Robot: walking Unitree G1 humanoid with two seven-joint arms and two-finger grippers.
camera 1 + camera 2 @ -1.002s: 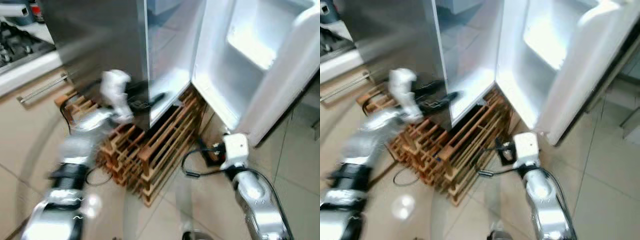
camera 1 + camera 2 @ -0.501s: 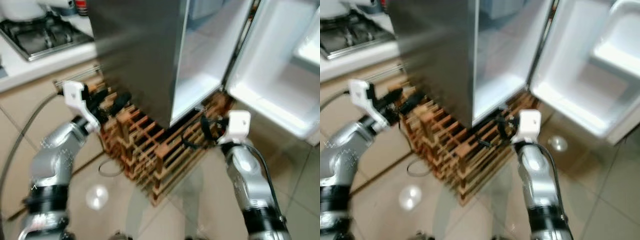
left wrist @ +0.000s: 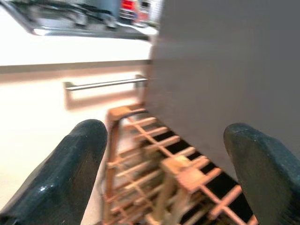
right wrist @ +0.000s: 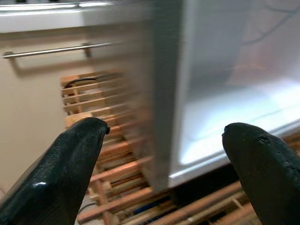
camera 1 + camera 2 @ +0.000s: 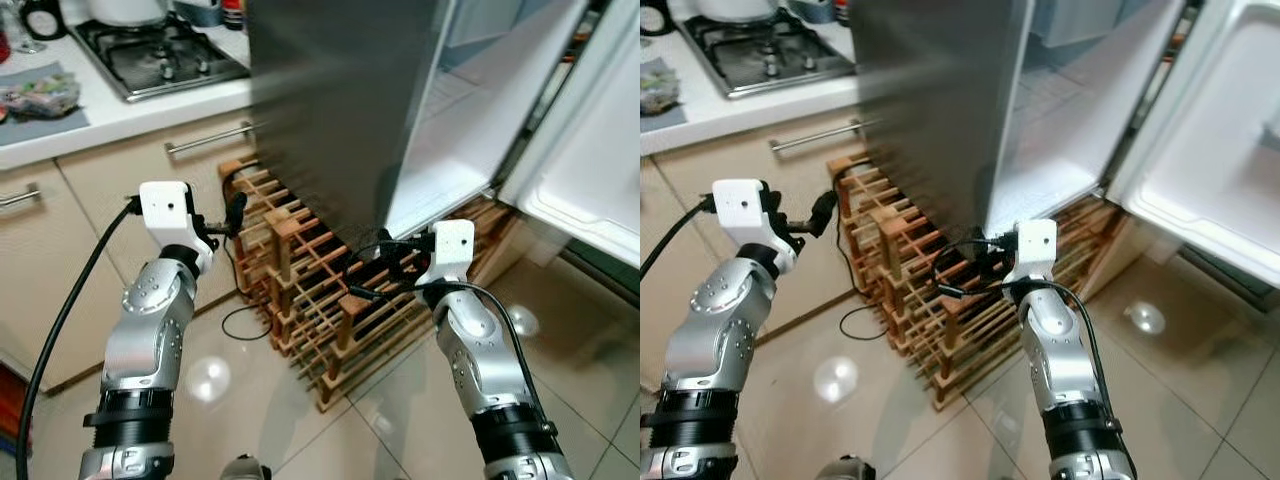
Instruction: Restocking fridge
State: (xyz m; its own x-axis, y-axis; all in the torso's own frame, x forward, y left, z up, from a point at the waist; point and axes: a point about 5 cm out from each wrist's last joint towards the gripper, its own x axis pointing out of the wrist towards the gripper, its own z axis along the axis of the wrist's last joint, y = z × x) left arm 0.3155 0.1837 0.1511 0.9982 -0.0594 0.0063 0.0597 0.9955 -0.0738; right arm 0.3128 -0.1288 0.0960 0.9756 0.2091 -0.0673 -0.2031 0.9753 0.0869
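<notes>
The big grey metal fridge [image 5: 340,100] stands next to the kitchen counter, and its white door [image 5: 590,150] is swung wide open on the robot's right. The inside of the fridge is white and bright.

Under and beside the fridge there is a brown wooden rack made of many thin sticks [image 5: 310,300]. A thin black cable [image 5: 235,325] lies on the shiny tiled floor near the rack.

The left gripper [image 3: 164,178] is held up in front of the wooden rack, close to the cream cupboard with the long silver handle [image 3: 105,84]. Its two black fingers [image 3: 65,178] are spread far apart. There is nothing between them, and they touch nothing.

The right gripper [image 4: 164,173] is held up near the bottom corner of the fridge, above the rack. Its two black fingers [image 4: 61,173] are spread wide too, and they hold nothing.

A silver gas stove [image 5: 160,55] sits on the white counter [image 5: 120,115].
</notes>
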